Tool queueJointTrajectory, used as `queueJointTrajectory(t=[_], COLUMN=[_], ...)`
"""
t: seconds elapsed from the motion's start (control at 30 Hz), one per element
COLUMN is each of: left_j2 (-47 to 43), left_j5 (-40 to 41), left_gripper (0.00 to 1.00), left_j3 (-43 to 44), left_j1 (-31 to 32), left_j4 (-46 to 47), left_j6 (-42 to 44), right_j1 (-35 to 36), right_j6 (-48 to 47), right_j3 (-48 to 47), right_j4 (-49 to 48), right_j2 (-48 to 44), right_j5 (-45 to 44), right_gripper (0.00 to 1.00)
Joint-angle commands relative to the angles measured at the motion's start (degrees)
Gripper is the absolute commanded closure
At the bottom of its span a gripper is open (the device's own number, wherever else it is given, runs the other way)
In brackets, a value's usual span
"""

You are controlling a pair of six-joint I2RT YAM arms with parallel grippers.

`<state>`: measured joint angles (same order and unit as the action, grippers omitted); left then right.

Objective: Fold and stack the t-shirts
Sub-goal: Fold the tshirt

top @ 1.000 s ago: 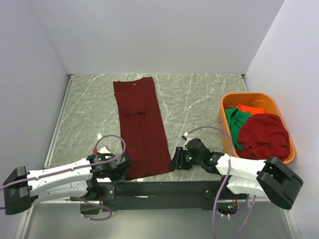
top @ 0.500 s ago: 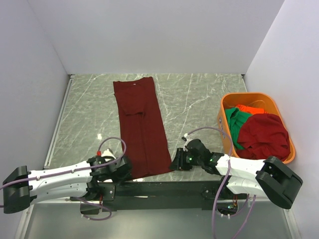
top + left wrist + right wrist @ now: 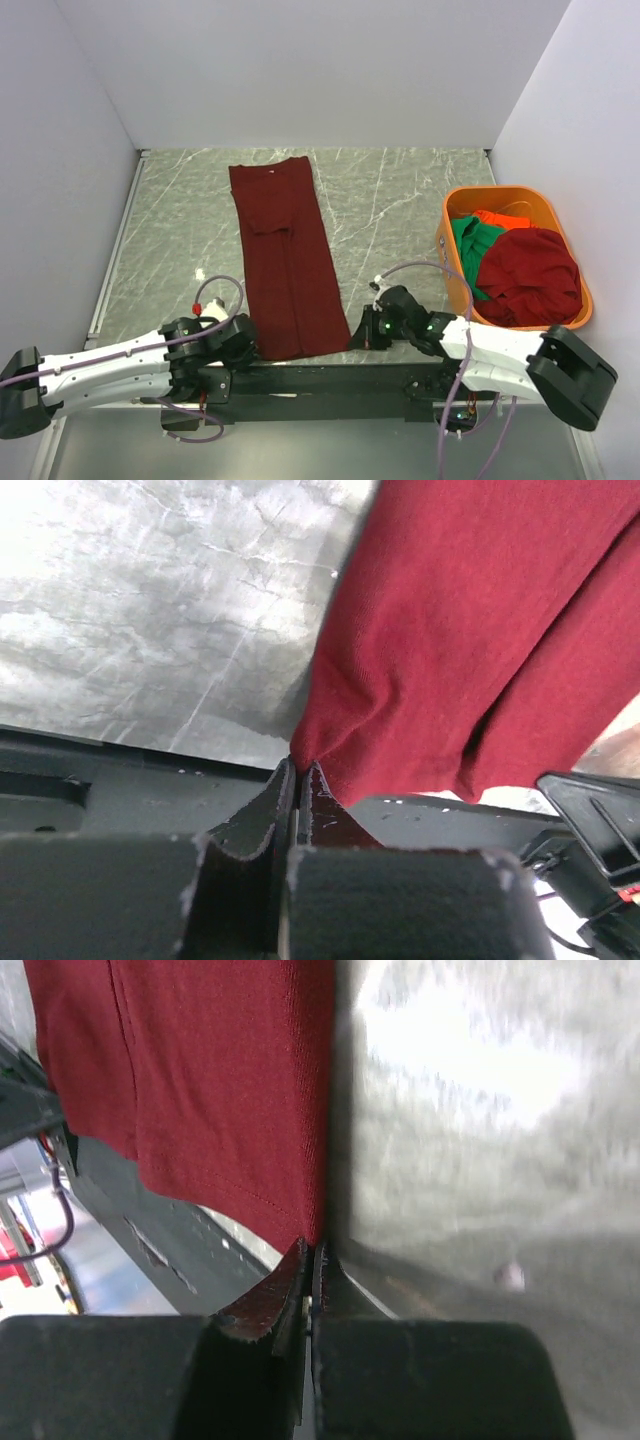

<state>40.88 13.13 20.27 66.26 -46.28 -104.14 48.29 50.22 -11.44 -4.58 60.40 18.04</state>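
A dark maroon t-shirt, folded into a long narrow strip, lies on the marble table from the far middle down to the near edge. My left gripper is shut on its near left corner, the cloth bunched at the fingertips. On the other side my right gripper is shut on the near right corner. More t-shirts sit in the orange basket: a green one, an orange-red one and a dark red one.
The basket stands at the right side of the table, close to the right wall. A black base rail runs along the near edge under both arms. White walls close in the table on three sides.
Both grippers have closed onto the near corners of the maroon strip. The arms drew slightly nearer, and the strip's near end shifted a little.
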Motion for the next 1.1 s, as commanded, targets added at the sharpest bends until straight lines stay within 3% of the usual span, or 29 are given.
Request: queueJointTrajectory(t=[0.0, 0.2, 0.37, 0.47, 0.57, 0.63, 0.9, 1.07], left_j2=[-0.3, 1.6, -0.7, 0.6, 5.2, 8.7, 22.6, 29.6], left_j5=[-0.6, 0.2, 6.8, 6.5, 0.9, -1.0, -4.1, -2.5], left_gripper=[0.99, 1.00, 1.00, 1.00, 1.00, 1.00, 1.00, 0.99], left_j3=[2.7, 9.2, 13.0, 14.2, 14.9, 15.8, 21.4, 25.1], left_j1=[0.4, 0.4, -0.4, -5.5, -18.1, -21.9, -34.6, -38.7], left_j4=[-2.8, -5.8, -4.6, 1.5, 9.4, 13.2, 23.9, 27.9], left_j6=[3.0, 7.1, 9.7, 16.3, 25.8, 31.2, 38.4, 38.7], right_j1=[1.3, 2.2, 2.1, 1.9, 0.8, -0.2, -6.2, -10.0], right_j6=[0.9, 1.0, -2.1, -3.5, -5.8, -6.4, -8.1, -9.1], right_j3=[0.7, -2.8, -11.7, -18.7, -26.0, -30.2, -44.5, -51.7], right_j4=[6.7, 13.6, 15.4, 15.1, 15.4, 14.9, 13.8, 12.2], right_j2=[-4.6, -11.0, -5.3, 1.4, 8.0, 10.7, 26.2, 36.6], right_j5=[0.1, -3.2, -7.1, -10.0, -12.7, -14.0, -16.1, -15.1], right_gripper=[1.00, 1.00, 1.00, 1.00, 1.00, 1.00, 1.00, 1.00])
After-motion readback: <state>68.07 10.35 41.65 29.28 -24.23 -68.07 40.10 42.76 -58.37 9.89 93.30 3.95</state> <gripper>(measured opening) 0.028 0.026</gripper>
